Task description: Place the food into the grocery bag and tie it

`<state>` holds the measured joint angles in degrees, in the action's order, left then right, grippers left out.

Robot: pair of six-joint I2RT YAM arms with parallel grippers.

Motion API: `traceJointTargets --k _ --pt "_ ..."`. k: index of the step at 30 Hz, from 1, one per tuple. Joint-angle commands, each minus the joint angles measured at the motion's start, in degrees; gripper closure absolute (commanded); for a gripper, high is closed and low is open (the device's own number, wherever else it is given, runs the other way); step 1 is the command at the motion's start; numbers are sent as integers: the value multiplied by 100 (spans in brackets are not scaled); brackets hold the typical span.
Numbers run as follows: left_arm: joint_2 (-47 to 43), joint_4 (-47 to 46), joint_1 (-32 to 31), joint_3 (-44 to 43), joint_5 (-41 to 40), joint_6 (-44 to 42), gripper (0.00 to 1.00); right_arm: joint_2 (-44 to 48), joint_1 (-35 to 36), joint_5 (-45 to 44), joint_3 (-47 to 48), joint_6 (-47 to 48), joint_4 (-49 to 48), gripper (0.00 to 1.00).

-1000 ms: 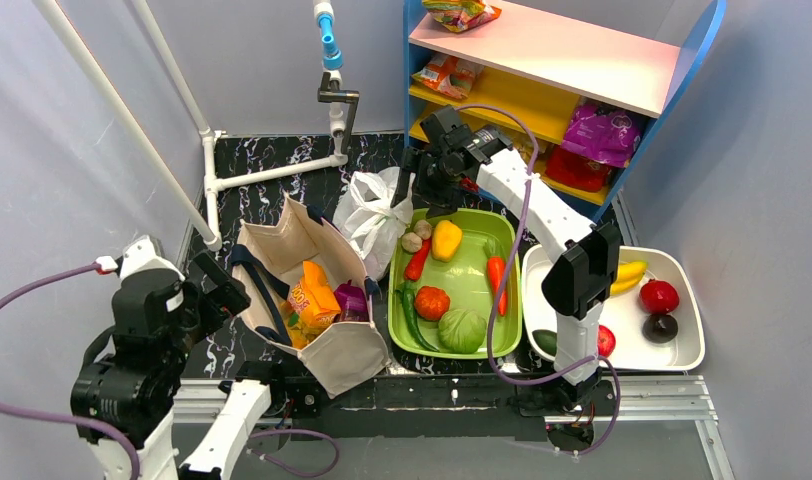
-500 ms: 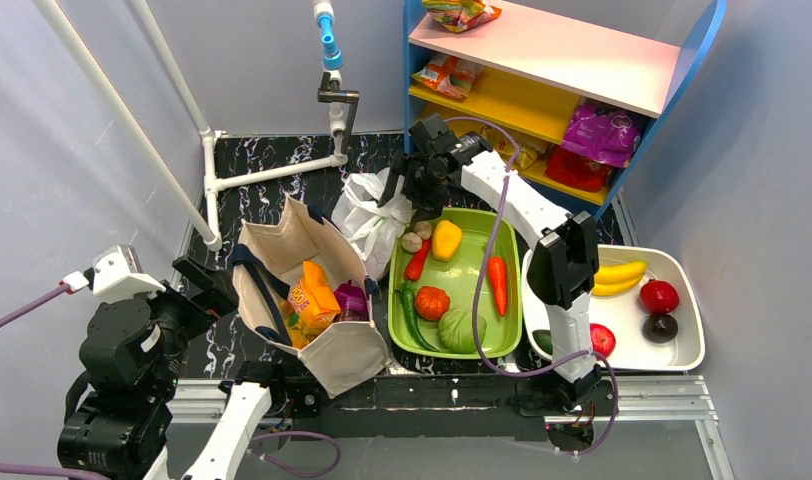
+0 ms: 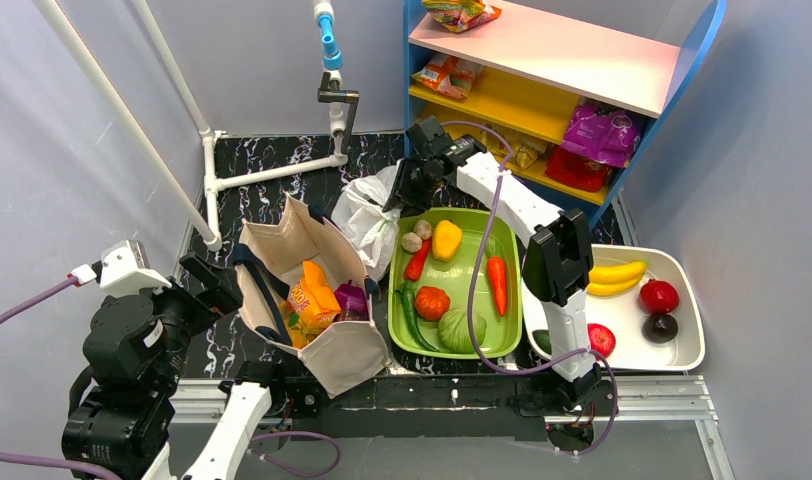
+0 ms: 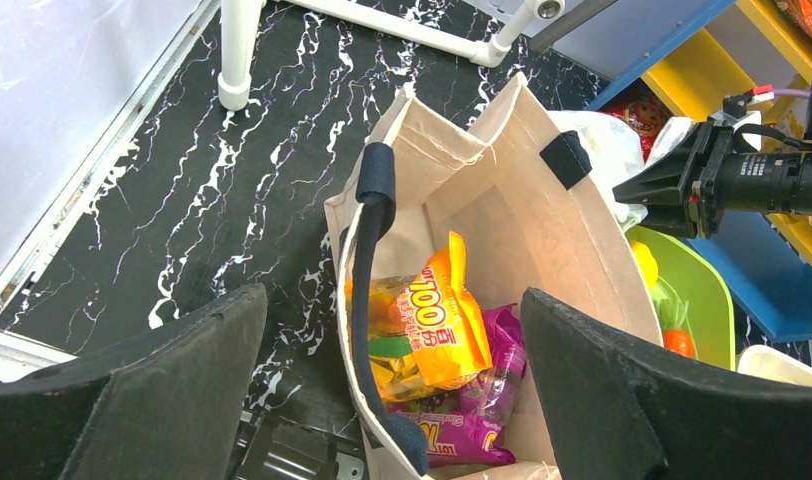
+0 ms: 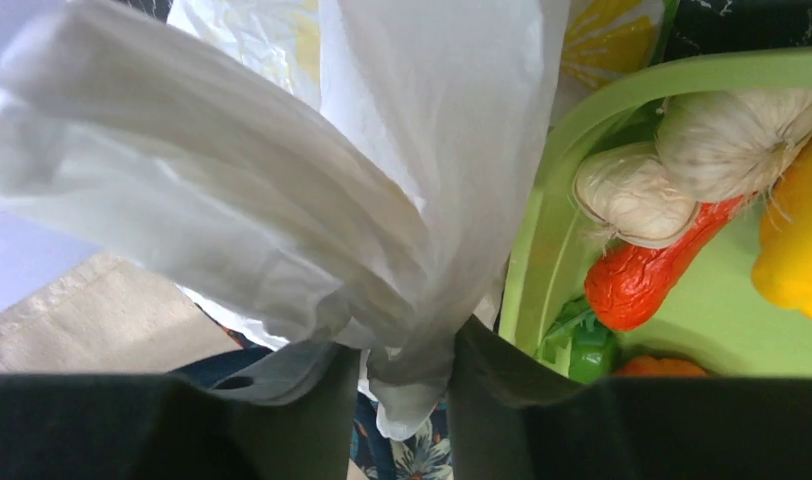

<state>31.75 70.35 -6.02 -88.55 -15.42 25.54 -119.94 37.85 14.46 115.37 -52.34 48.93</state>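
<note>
**Right wrist view: R pincer nipped on bag**

R fingers [image 5: 282,420] nearly together w/ a gathered fold of the white bag [image 5: 312,170] pinched between them. Plastic fills most of this view. Garlic [image 5: 632,190] and the green tray [image 5: 542,230] rim lie just beside it.

Top view: R gripper [image 3: 400,195] is at the bag's far-right side, arm stretched over the green tray. The bag sits crumpled btwn tote [image 3: 282,240] and tray, in front of the shelf [image 3: 542,45].

L gripper [image 4: 390,300] hangs left of the tote, jaws wide, holding nothing. Orange packet [image 4: 437,330] and purple packet [image 4: 462,430] are inside the tote. Banana [image 3: 617,275] is in the white tray [image 3: 632,330], well apart from the bag.
</note>
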Motion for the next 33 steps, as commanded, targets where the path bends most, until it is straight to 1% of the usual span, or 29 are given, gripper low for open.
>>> traceJointTargets --k 1,3,4,5,7,8,12,20,27,33 --pt "77 -3 -13 55 74 -92 2 -68 -34 96 25 47 -172 66" --pt "69 -7 -13 55 96 -90 2 -70 -34 121 87 105 -150 77" --pt "63 -11 -13 64 100 -88 2 -85 -32 138 146 132 -118 80" --pt "60 -3 -13 58 102 -86 2 -90 -36 163 206 166 -96 87" --pt "60 21 -13 53 92 -90 2 -90 -34 215 338 212 -60 97" --pt "59 31 -13 55 80 -92 2 -82 -40 255 402 228 -63 99" --pt "87 152 -15 75 1 -60 2 -33 -45 582 695 387 -204 99" --pt "204 614 -13 126 -319 91 2 252 -40 907 1497 953 -405 99" --pt "177 745 -13 334 -370 242 4 892 -43 989 1541 1270 -996 99" --pt "142 769 -13 449 -296 315 7 1362 -19 1183 1596 1362 -1658 99"
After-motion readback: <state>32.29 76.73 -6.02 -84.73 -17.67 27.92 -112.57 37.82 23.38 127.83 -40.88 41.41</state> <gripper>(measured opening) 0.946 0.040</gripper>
